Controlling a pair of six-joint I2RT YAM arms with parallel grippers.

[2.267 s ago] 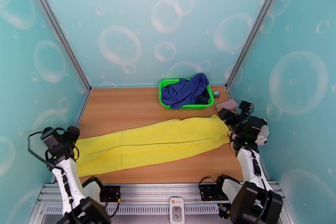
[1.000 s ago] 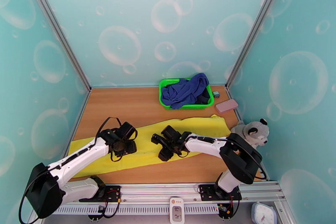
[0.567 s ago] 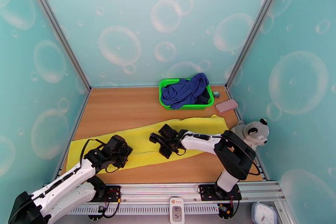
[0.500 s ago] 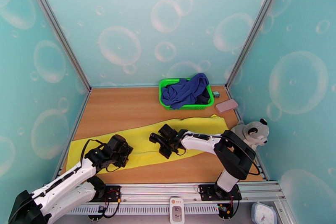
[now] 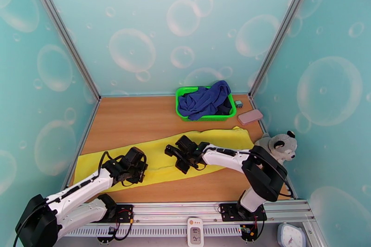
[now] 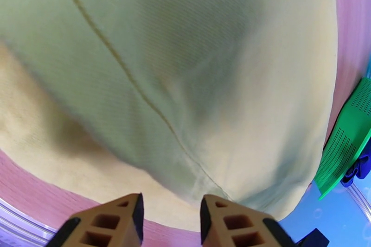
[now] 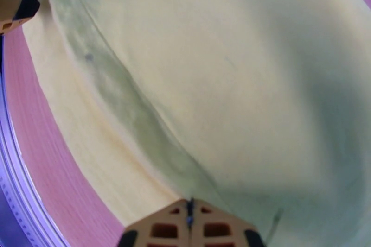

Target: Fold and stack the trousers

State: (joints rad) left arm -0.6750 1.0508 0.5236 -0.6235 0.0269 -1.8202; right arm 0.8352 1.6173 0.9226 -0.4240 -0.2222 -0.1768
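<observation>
The right gripper (image 7: 190, 215) has snapped shut, apparently resting near the seam of the trousers (image 5: 222, 137), which lie stretched flat across the table (image 5: 134, 118). The left gripper (image 6: 170, 213) is narrowing over that same seam, jaws not yet closed, so a lengthwise fold looks close

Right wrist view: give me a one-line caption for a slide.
Right gripper, fingers closed, at the seam of the yellow trousers spread on the wooden table.

Bare tabletop (image 5: 130, 118) lies open from 9 to 12 o'clock. A green basket (image 5: 178, 103) blocks 1 o'clock, a pink case (image 5: 250, 116) near it at 2, a plush panda (image 5: 278, 146) at 3. The yellow trousers (image 5: 222, 139) span the middle; a narrow bare strip runs at 6.
</observation>
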